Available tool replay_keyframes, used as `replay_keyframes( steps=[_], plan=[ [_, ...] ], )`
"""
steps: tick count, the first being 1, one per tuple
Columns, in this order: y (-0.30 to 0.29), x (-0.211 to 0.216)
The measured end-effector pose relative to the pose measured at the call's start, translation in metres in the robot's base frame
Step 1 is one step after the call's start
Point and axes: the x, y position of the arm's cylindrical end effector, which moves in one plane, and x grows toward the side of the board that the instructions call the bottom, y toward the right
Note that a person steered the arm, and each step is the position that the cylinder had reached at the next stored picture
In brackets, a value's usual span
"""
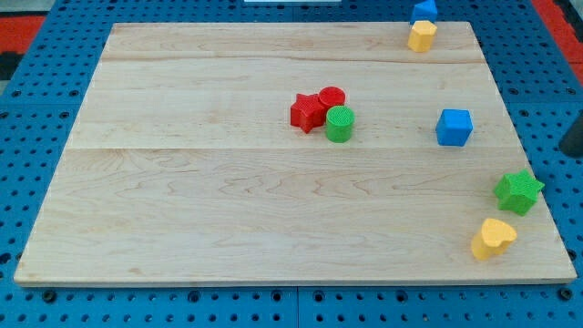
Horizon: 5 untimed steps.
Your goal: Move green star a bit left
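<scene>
The green star (pixel 519 191) lies near the right edge of the wooden board (pixel 228 210), low in the view. A dark shape at the view's right edge looks like my rod; its tip (pixel 572 151) is just off the board, up and to the right of the green star, and apart from it. A yellow heart-like block (pixel 493 238) lies just below and left of the star.
A blue cube (pixel 454 128) sits up and left of the star. A red star (pixel 308 112), a red cylinder (pixel 332 97) and a green cylinder (pixel 340 124) cluster mid-board. A yellow block (pixel 421 35) and a blue block (pixel 424 10) are at the top edge.
</scene>
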Motion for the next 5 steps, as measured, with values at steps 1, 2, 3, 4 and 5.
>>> replay_keyframes(
  steps=[1, 2, 3, 4, 5],
  plan=[
    [0.002, 0.048],
    [-0.010, 0.044],
    [-0.053, 0.041],
    [-0.099, 0.041],
    [-0.133, 0.030]
  ],
)
